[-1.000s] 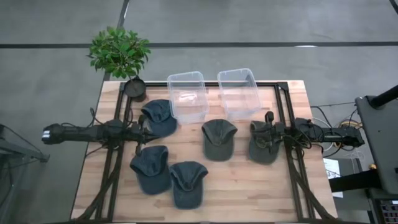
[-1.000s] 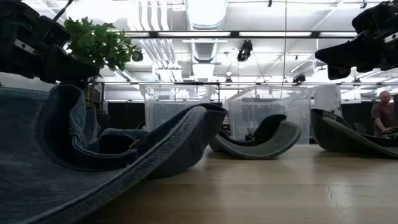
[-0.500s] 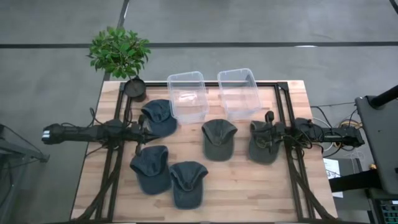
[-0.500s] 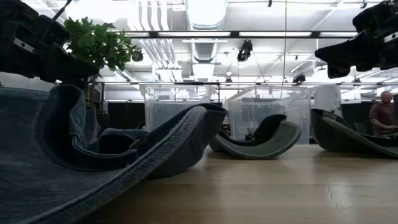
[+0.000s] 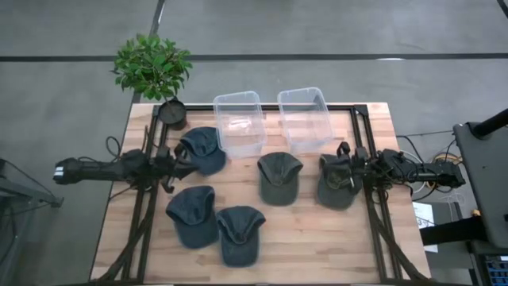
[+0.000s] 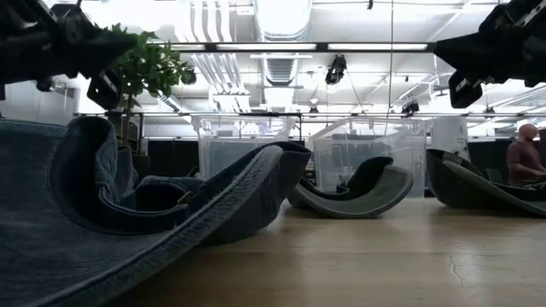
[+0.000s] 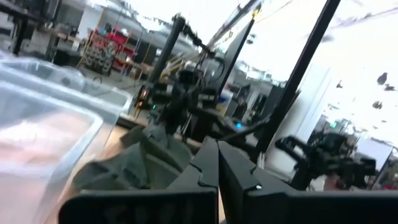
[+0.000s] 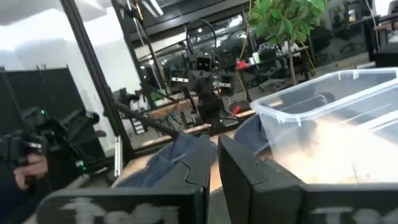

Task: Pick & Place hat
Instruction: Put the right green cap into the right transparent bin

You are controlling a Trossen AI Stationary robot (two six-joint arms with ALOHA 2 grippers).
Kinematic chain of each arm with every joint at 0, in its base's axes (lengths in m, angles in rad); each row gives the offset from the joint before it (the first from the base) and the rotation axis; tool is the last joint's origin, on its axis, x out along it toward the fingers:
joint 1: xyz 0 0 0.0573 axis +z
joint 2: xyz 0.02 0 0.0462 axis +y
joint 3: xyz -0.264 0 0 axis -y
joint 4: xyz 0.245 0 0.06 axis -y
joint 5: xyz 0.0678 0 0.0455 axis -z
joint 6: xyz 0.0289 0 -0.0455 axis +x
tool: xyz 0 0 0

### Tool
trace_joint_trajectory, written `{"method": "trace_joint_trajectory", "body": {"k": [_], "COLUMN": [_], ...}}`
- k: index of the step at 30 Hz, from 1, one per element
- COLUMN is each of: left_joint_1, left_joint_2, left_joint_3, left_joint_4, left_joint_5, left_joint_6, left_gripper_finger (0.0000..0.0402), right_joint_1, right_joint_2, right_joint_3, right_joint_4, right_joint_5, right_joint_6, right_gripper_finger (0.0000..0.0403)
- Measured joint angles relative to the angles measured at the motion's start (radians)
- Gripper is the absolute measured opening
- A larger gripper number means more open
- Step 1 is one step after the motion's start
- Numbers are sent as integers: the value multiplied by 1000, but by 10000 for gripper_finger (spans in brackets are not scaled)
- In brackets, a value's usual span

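Observation:
Five caps lie on the wooden table. Three are blue (image 5: pixel 202 149), (image 5: pixel 193 214), (image 5: pixel 240 234) and two are green (image 5: pixel 279 177), (image 5: pixel 336 184). In the low view they rest crown down with the hollow side up. My left gripper (image 5: pixel 182 161) (image 7: pixel 217 158) hovers shut beside the far blue cap, above the table. My right gripper (image 5: pixel 341 164) (image 8: pixel 213 158) hovers shut over the right green cap's far part. Neither touches a cap.
Two clear plastic bins (image 5: pixel 240 123), (image 5: pixel 304 117) stand side by side at the table's far edge. A potted plant (image 5: pixel 152 67) stands at the far left corner. Bare wood shows along the near edge, right of the blue caps. A person (image 6: pixel 522 158) is in the room behind.
Both arms have risen a little, the left gripper more than the right. In the low view both have risen and tipped more level. The caps have stayed where they were.

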Motion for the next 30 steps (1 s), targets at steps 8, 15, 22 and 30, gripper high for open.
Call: {"method": "trace_joint_trajectory", "body": {"k": [8,15,22,30], "left_joint_1": [0,0,0,0], "left_joint_2": [0,0,0,0], "left_joint_3": [-3,-2,-1,-3], "left_joint_4": [53,53,58,45], "left_joint_5": [-3,-7,-9,-9], "left_joint_6": [-69,-9,-24,-49], "left_gripper_finger": [0,0,0,0], "right_joint_1": [16,84,170,267], "right_joint_2": [66,335,686,1127], "right_joint_3": [33,198,517,882], "right_joint_4": [21,14,-275,-1001], "right_joint_5": [-4,-10,-6,-7], "right_joint_6": [305,333,310,518], "right_gripper_finger": [29,29,29,29]}}
